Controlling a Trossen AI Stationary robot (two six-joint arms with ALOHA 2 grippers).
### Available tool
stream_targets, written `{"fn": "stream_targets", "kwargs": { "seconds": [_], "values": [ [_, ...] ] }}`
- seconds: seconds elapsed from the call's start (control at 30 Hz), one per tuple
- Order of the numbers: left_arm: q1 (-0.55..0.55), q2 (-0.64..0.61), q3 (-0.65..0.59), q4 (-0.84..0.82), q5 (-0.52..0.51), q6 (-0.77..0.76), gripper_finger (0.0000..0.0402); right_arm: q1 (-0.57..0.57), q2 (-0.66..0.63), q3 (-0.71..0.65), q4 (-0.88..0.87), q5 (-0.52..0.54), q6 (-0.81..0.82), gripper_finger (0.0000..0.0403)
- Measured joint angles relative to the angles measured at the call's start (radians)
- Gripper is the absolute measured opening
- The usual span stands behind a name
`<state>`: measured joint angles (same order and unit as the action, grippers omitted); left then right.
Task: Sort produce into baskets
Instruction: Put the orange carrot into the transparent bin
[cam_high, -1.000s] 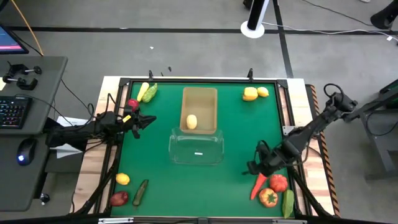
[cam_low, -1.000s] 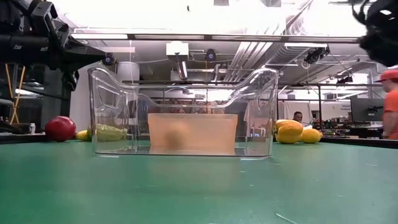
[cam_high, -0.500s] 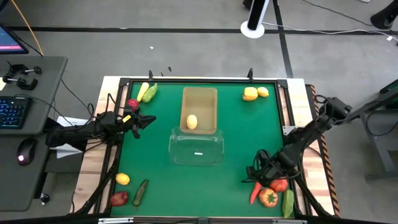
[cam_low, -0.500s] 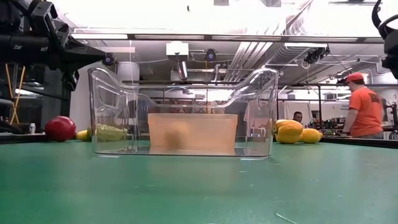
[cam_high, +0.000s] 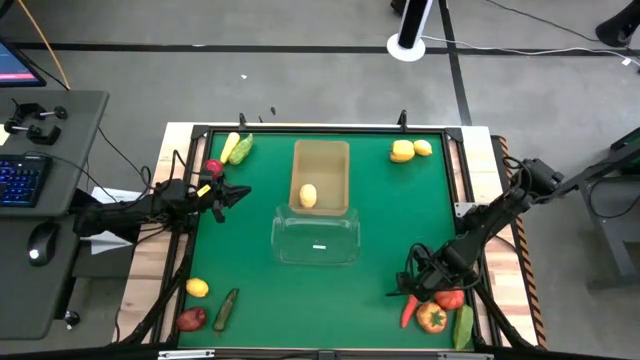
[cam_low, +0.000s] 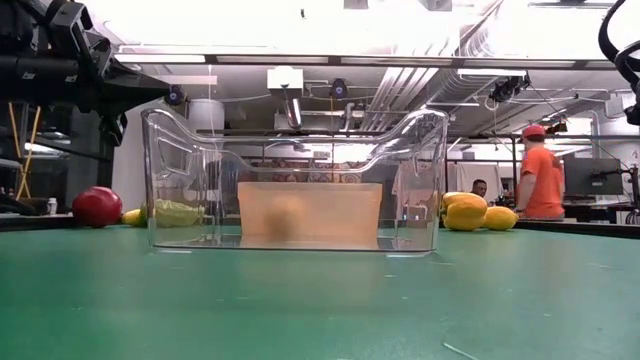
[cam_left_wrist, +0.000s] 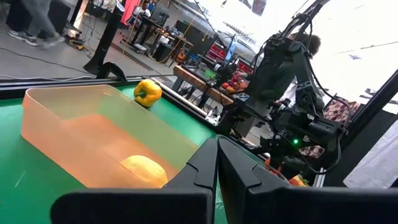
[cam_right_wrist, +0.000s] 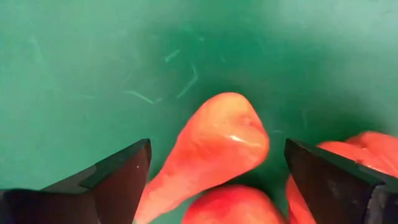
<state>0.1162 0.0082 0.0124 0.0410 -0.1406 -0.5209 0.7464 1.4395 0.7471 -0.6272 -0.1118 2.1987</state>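
Observation:
My right gripper (cam_high: 410, 290) is open, low over the table's near right corner. Its fingers stand on either side of the red carrot's end (cam_right_wrist: 217, 140) without touching it. The carrot (cam_high: 408, 311) lies on the mat beside a red tomato (cam_high: 449, 297), an orange pepper (cam_high: 431, 318) and a green cucumber (cam_high: 463, 326). My left gripper (cam_high: 236, 193) is shut and empty above the table's left side. The tan bin (cam_high: 322, 160) holds one lemon (cam_high: 308, 195). The clear bin (cam_high: 316, 240) stands just in front of it, with no produce showing in it.
A banana and cucumber (cam_high: 236, 148) and a red fruit (cam_high: 213, 167) lie at the far left. A yellow pepper (cam_high: 402, 151) and lemon (cam_high: 423, 148) lie at the far right. A lemon (cam_high: 197, 288), cucumber (cam_high: 226, 308) and apple (cam_high: 191, 319) lie at the near left. A person (cam_low: 540, 185) stands beyond the table.
My right gripper has gone toward the table's near edge and down, coming over the carrot's end. It stays open. The produce and bins have kept their places. The person behind the table has walked across the low view.

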Motion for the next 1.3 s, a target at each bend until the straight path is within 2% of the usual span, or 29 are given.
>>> {"fn": "stream_targets", "kwargs": {
  "seconds": [0.43,0.57,0.7,1.03,1.2,1.3],
  "values": [
    [0.000,0.000,0.000,0.000,0.000,0.000,0.0001,0.000,0.001,0.000,0.012,-0.004,0.003,0.0360],
    [0.000,0.000,0.000,0.000,0.000,0.000,0.0001,0.000,0.001,0.000,0.006,-0.002,0.002,0.0349],
    [0.000,0.000,0.000,0.000,0.000,0.000,0.0001,0.000,0.001,0.000,-0.011,-0.001,0.009,0.0314],
    [0.000,0.000,0.000,0.000,0.000,0.000,0.0001,0.000,0.002,-0.004,-0.003,0.005,0.003,0.0186],
    [0.000,0.000,0.000,0.000,0.000,0.000,0.0001,0.000,0.001,0.005,-0.014,0.045,-0.010,0.0139],
    [0.000,0.000,0.000,0.000,0.000,0.000,0.0001,0.000,-0.020,0.044,-0.042,0.118,-0.054,0.0125]
  ]
}}
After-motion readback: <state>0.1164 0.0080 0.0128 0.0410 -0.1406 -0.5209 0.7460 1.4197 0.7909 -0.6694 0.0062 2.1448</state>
